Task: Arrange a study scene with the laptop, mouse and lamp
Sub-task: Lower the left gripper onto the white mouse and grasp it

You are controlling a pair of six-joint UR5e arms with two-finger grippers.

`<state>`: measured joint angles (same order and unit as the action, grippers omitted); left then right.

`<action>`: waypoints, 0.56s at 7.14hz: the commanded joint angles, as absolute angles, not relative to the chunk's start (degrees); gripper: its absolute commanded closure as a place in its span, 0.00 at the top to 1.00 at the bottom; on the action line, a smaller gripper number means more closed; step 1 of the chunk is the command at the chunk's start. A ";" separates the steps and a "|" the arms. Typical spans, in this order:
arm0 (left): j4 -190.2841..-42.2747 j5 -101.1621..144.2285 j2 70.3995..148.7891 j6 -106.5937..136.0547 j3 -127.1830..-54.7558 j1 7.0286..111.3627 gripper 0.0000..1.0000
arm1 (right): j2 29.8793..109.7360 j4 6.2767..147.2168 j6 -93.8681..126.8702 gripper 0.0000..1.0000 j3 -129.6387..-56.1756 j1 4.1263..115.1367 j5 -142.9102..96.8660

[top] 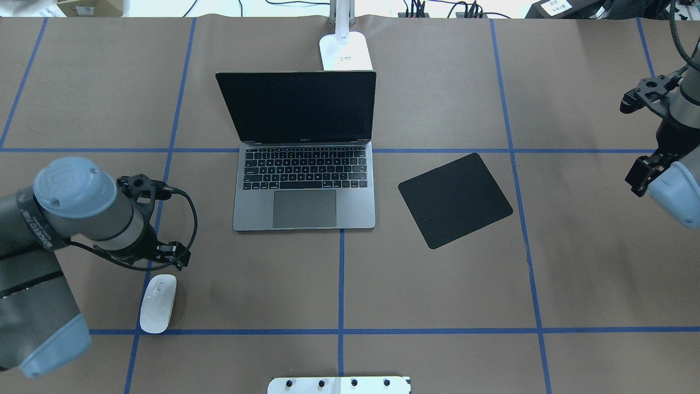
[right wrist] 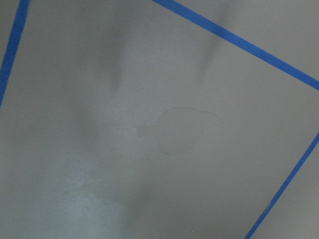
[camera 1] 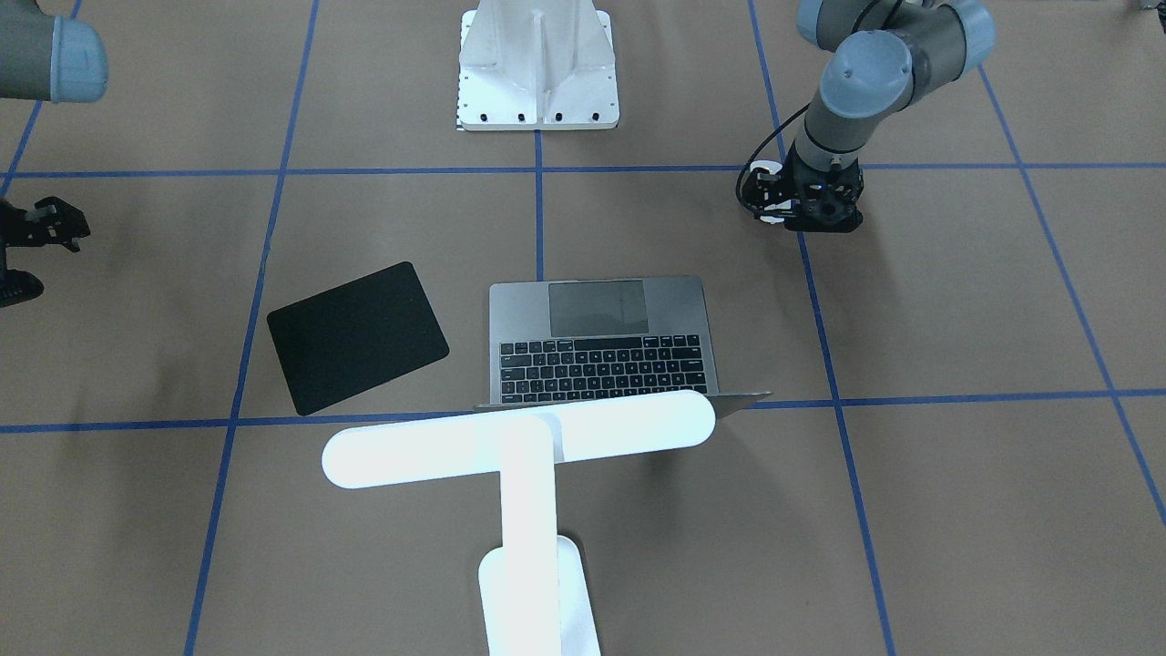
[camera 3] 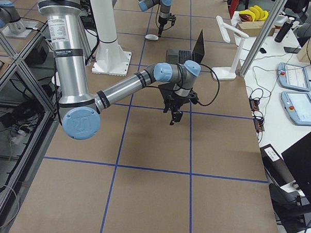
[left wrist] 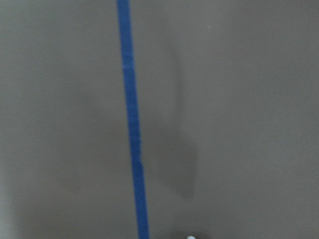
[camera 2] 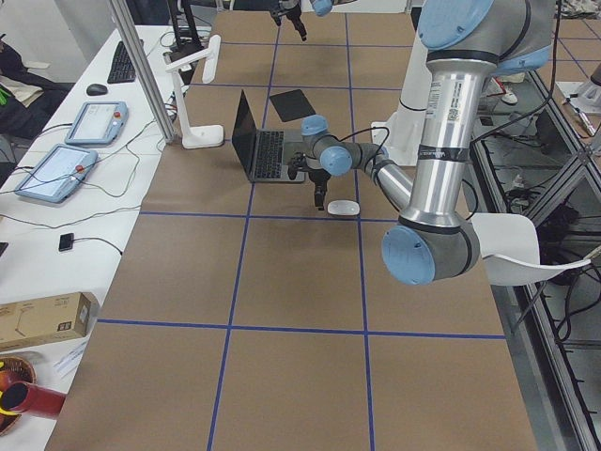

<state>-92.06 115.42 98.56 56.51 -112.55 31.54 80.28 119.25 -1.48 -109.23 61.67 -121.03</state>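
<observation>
Two grippers point down over the table [top: 437, 284], and both stand wide open. We see the left gripper [camera 2: 319, 200] just beside the mouse [top: 158, 303], which lies on a blue tape line [top: 246, 331] toward the robot's left of the open laptop [top: 304, 186], with the right gripper [camera 3: 174, 116] well apart. We find the lamp [camera 1: 519, 437] upright behind the screen and a black mat [top: 455, 200] right of the laptop.
</observation>
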 commanded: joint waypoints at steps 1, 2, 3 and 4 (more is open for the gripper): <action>-92.72 113.47 97.57 56.78 -112.50 28.31 1.00 | 81.21 119.27 -5.25 1.00 -109.07 62.66 -120.85; -93.42 113.38 96.34 56.69 -112.50 27.87 1.00 | 81.21 119.18 -5.19 1.00 -108.81 62.75 -120.85; -95.95 113.38 93.89 56.69 -112.50 27.51 1.00 | 81.12 119.27 -5.27 1.00 -108.81 62.75 -120.85; -97.89 113.29 92.39 56.95 -112.41 27.34 1.00 | 81.12 119.27 -5.27 1.00 -108.72 62.75 -120.85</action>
<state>-95.47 113.42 94.55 56.76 -112.48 27.71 81.12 119.24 -5.14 -108.82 62.70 -120.85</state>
